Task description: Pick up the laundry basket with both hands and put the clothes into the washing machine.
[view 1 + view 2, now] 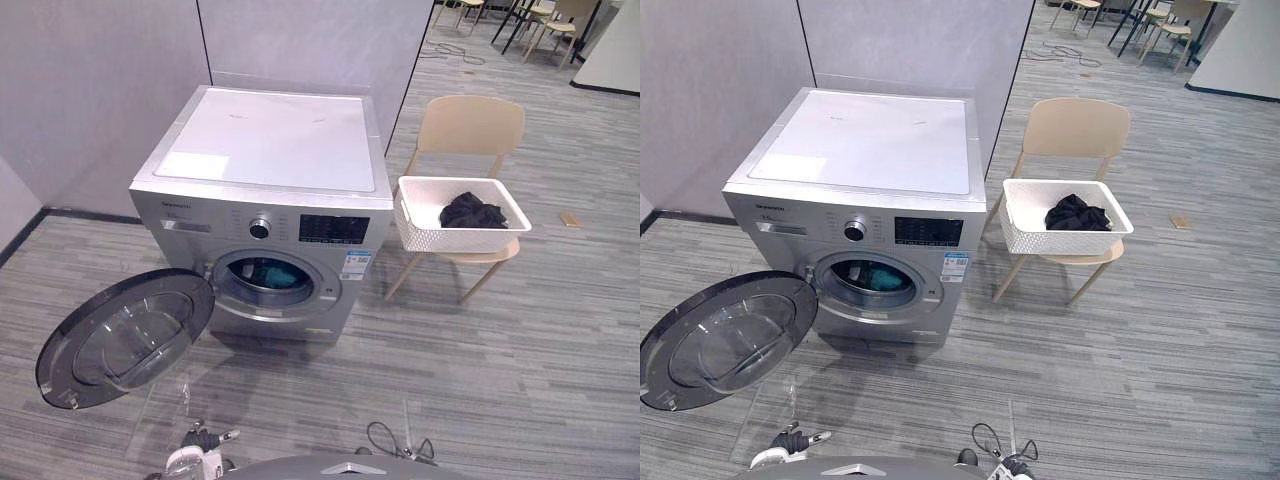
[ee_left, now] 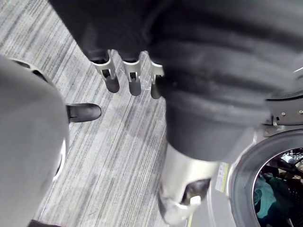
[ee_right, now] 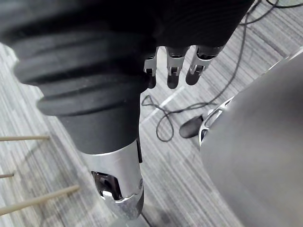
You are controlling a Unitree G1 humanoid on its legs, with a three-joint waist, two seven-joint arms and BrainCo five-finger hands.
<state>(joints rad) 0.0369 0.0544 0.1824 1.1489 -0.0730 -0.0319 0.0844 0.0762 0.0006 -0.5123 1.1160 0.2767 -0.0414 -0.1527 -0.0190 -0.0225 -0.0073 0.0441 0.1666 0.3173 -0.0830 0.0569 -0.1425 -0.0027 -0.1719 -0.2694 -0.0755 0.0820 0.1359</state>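
Nearest us, our left hand (image 2: 135, 79) and right hand (image 3: 173, 72) hang low over the grey floor (image 1: 480, 380), their fingers loosely straight and holding nothing. Ahead stands the silver washing machine (image 1: 265, 200), its round door (image 1: 125, 335) swung wide open to our left, and a teal cloth (image 1: 274, 273) lies inside the drum (image 1: 243, 272). Further off to the right, well apart from both hands, the white laundry basket (image 1: 440, 238) sits on the seat of a pale chair (image 1: 470, 125) just beside the machine, with dark clothes (image 1: 472, 212) heaped in it.
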